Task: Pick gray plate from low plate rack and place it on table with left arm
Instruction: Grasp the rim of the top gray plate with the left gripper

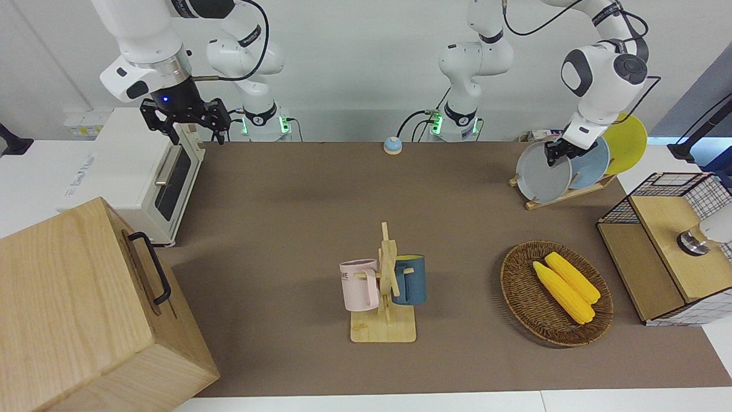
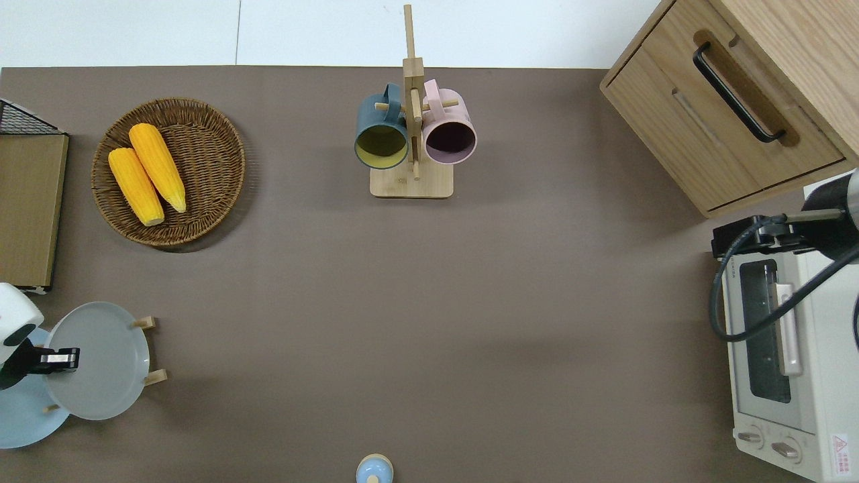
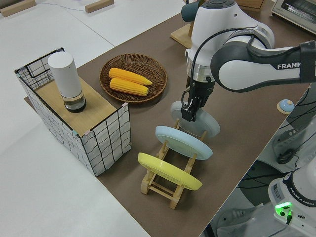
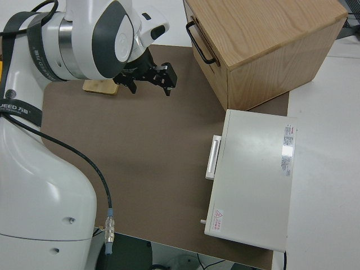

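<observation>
The left end effector (image 3: 190,112) is clenched on the upper rim of the gray plate (image 1: 542,171), which stands in the low plate rack (image 1: 572,193), at about 8 o'clock on the bench (image 2: 429,302) in the overhead view. The step in hand seems the grasp; next the plate must rise clear of the pegs. The right arm is parked.

**Hidden and cut-off parts**

In the overhead view the light blue plate (image 2: 20,419) is cut by the picture's edge and partly covered by the gray plate (image 2: 100,362). The low plate rack (image 2: 149,349) is mostly hidden under the plates. The left gripper's (image 2: 57,360) finger gap cannot be made out.
</observation>
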`<control>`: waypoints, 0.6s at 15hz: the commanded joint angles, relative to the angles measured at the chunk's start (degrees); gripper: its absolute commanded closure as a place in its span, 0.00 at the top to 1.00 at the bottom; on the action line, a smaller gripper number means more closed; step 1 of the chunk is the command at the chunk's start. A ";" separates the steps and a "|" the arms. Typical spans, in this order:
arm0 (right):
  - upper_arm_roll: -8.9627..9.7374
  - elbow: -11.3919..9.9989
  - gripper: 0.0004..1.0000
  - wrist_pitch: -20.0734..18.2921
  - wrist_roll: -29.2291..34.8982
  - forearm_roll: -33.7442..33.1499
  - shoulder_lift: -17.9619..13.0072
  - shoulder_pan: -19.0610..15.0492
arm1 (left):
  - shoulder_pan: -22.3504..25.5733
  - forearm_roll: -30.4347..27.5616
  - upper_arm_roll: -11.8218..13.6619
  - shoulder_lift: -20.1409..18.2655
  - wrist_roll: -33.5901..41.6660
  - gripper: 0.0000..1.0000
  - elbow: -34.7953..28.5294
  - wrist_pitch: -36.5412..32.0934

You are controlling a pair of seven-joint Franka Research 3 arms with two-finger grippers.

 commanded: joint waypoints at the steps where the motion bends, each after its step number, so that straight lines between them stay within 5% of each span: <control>1: 0.17 0.29 0.98 -0.34 0.22 0.24 0.11 -0.12 | 0.32 1.26 0.21 -1.51 0.48 0.00 -1.66 1.46; 9: 0.17 0.29 0.98 -0.34 0.22 0.24 0.11 -0.12 | 0.50 1.26 -0.40 -2.47 0.57 0.00 1.77 -2.22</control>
